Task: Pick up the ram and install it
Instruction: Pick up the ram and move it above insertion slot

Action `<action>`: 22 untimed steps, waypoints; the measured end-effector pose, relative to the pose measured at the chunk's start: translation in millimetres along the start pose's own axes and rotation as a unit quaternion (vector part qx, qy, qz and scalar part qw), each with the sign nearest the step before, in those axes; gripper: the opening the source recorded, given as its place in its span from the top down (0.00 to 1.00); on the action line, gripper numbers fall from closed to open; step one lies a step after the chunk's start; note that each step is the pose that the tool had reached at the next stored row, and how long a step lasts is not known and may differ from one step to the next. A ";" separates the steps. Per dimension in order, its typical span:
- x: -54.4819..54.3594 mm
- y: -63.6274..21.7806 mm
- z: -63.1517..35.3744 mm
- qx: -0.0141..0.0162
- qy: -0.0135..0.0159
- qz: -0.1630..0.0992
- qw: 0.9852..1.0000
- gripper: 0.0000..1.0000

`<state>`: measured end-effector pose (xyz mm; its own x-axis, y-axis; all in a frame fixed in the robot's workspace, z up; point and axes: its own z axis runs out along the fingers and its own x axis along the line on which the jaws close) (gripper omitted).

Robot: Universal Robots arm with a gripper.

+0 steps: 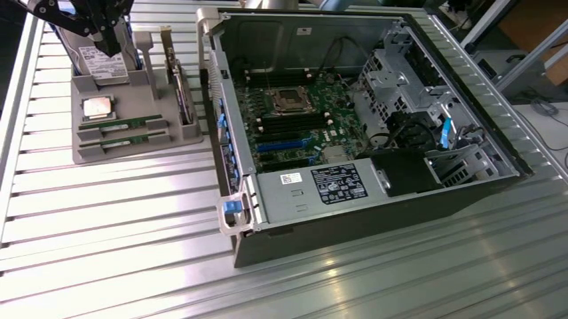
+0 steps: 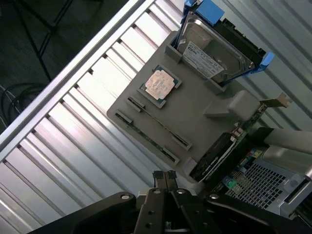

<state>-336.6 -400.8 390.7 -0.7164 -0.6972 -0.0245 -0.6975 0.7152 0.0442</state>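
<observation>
Two ram sticks, thin green boards, lie side by side in slots at the front of a grey holder [image 1: 138, 100]: one ram [image 1: 120, 124] and a second ram [image 1: 124, 140] just in front of it. In the wrist view they show edge-on as the nearer ram [image 2: 144, 137] and the farther ram [image 2: 158, 122]. My gripper [image 1: 112, 49] hangs high above the front of the holder, well clear of both sticks. Its dark fingers [image 2: 164, 178] are shut together with nothing between them.
The holder also carries a silvery processor chip [image 1: 98, 106], an upright hard drive [image 1: 102, 61] and a card on edge [image 1: 182, 93]. To the exterior view's right lies an open computer case [image 1: 233, 133] with a motherboard and its black memory slots [image 1: 288, 124]. Ribbed metal table [image 1: 106, 219].
</observation>
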 end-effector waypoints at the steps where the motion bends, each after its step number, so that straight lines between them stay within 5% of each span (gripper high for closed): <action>1: 0.0 0.0 0.0 0.000 0.000 -0.002 1.000 0.89; 12: 0.0 0.0 0.0 -0.001 0.002 -0.038 0.999 0.89; 22: 0.0 0.0 0.1 -0.002 0.003 -0.076 0.997 0.89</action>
<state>-336.7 -400.8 390.6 -0.6020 -0.7981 -0.0244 -0.7982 0.6007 0.0442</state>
